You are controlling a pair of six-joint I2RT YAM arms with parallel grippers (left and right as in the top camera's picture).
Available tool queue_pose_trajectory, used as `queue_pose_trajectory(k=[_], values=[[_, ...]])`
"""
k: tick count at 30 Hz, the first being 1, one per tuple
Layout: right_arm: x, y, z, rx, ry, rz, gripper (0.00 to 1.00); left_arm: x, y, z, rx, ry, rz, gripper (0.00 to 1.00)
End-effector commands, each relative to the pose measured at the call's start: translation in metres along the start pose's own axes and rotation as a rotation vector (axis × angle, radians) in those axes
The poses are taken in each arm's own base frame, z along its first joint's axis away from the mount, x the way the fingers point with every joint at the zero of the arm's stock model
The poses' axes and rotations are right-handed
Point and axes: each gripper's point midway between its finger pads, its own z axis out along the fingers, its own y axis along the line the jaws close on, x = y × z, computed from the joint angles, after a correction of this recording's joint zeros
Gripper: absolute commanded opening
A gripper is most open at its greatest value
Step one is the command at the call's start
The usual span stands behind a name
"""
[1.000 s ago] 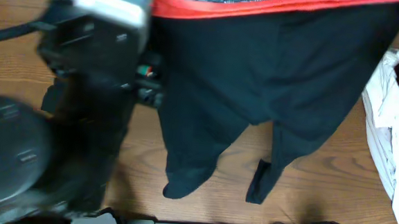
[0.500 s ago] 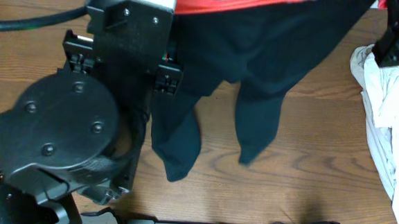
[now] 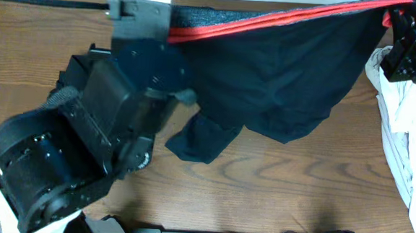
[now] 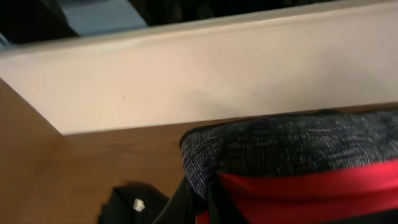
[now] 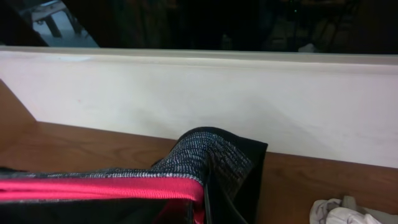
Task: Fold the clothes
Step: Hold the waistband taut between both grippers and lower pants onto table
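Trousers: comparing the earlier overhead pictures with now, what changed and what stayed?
The legs of the trousers were dragged back toward the far side and now bunch up. The left gripper and right gripper stay shut on the waistband; the white cloth has not moved.

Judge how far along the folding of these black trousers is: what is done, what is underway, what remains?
Done: no fold shows yet. In hand: the left gripper and right gripper each pinch an end of the grey waistband, holding the trousers spread, legs bunched on the table. Remaining: lay them flat and make every fold.
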Motion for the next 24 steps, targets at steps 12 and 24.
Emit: queue_pose_trajectory(k=[12,24], values=[[-0.008,-0.019,-0.007,0.098,-0.038,0.041,0.01,-0.093,-0.011,-0.016,-0.002,-0.351,0.547,0.08],[0.004,-0.02,-0.007,0.103,0.009,0.046,0.02,-0.033,0.031,0.044,0.15,-0.063,0.413,0.09]])
